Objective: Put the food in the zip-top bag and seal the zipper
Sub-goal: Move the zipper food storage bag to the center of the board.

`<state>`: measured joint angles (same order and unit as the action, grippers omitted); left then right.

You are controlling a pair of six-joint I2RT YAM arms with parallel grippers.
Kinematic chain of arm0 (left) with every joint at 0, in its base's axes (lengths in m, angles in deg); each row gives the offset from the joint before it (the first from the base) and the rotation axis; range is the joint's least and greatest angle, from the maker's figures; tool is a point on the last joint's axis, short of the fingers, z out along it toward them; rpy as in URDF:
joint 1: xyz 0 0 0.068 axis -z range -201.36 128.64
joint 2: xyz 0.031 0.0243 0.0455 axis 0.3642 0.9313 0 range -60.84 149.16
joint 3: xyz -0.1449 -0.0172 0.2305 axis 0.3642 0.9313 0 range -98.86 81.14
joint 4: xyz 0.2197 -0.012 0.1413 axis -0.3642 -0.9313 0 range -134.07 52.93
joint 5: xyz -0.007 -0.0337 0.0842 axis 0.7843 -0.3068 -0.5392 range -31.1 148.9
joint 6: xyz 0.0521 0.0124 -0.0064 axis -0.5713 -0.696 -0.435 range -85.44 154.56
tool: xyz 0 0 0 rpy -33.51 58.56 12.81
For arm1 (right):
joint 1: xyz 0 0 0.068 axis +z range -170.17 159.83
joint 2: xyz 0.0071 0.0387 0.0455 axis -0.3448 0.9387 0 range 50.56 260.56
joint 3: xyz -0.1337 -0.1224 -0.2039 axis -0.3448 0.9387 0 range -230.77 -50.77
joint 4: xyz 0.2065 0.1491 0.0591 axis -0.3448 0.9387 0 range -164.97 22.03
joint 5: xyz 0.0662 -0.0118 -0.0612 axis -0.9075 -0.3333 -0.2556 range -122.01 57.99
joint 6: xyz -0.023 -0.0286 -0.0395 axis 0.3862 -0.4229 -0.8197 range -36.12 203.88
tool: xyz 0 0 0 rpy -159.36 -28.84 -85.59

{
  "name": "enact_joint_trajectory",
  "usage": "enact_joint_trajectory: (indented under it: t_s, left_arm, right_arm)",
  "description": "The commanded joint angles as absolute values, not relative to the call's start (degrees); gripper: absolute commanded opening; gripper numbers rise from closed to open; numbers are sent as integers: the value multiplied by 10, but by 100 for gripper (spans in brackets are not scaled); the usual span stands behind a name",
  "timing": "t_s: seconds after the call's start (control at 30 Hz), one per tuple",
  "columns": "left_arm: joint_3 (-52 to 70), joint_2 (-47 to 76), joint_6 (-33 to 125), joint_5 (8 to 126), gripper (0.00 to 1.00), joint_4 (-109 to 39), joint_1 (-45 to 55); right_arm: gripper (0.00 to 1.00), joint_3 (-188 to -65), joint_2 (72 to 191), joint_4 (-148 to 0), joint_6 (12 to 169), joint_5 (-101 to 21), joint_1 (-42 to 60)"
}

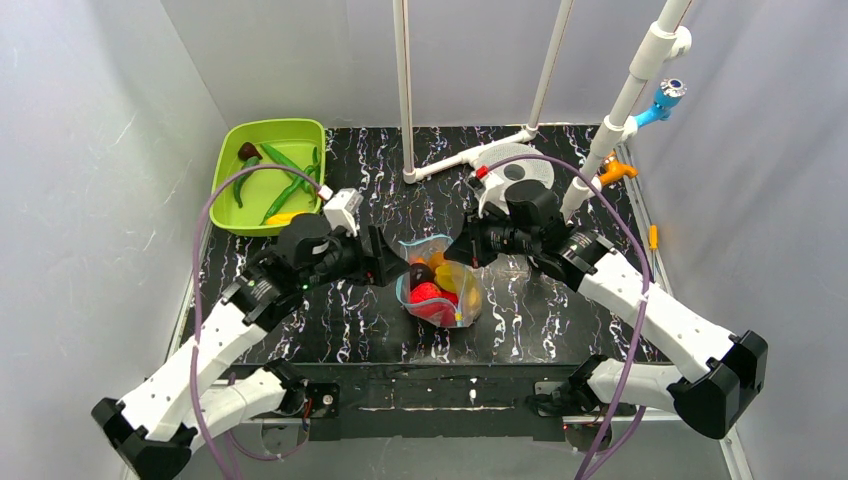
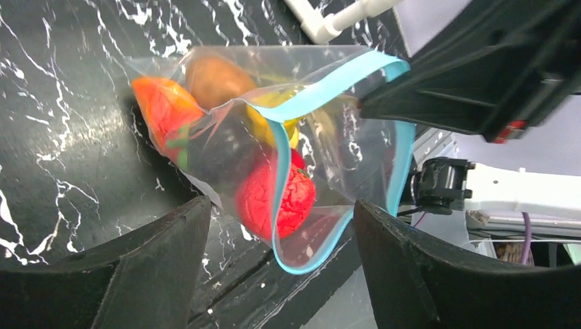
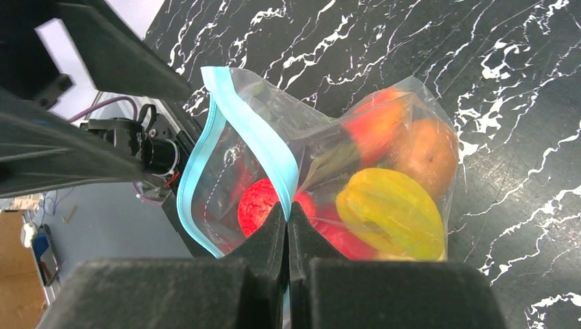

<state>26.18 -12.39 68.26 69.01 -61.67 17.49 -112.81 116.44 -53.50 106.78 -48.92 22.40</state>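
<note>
The clear zip-top bag (image 1: 441, 284) stands mid-table with its mouth gaping. It holds several food pieces: a red one (image 2: 274, 199), an orange one (image 2: 164, 106), a brown one (image 2: 216, 79) and a yellow one (image 3: 390, 212). The light-blue zipper (image 2: 322, 92) runs round the open mouth, its two sides apart. My right gripper (image 3: 288, 214) is shut on one side of the zipper strip (image 3: 267, 147); it sits at the bag's right in the top view (image 1: 468, 247). My left gripper (image 2: 281, 236) is open wide, with the bag's near mouth corner between its fingers, untouched; it sits at the bag's left (image 1: 390, 268).
A lime-green tray (image 1: 228, 165) with green beans and other food sits at the back left. White pipe posts (image 1: 405, 90) stand at the back centre. A white round device (image 1: 515, 170) lies behind the right arm. Grey walls enclose the black marbled table (image 1: 340, 320).
</note>
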Motion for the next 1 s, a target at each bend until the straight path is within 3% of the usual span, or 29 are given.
enact_joint_trajectory:
  t_s: [0.0,0.17,0.53,0.6,0.8,0.9,0.97]
  left_arm:
    - [279,-86,717,714,73,-623,177]
    - [295,-69,731,758,61,-597,177]
    - [305,-123,716,706,1,-660,177]
    - [288,-134,720,666,0,-696,177]
    - [292,-207,767,591,0,-735,176]
    - [307,-250,796,545,0,-738,176]
    - [314,-269,811,521,0,-740,177]
  right_arm:
    - [1,-1175,1178,-546,1048,-525,233]
    - [1,-1184,1187,-547,1048,-526,241]
    - [1,-1246,1246,-511,1012,-479,299]
    - [1,-1264,1258,-504,999,-462,317]
    - [19,-1296,1283,-479,954,-400,381]
    - [30,-1304,1291,-462,929,-380,411]
    - [43,-1304,1292,-458,920,-377,426]
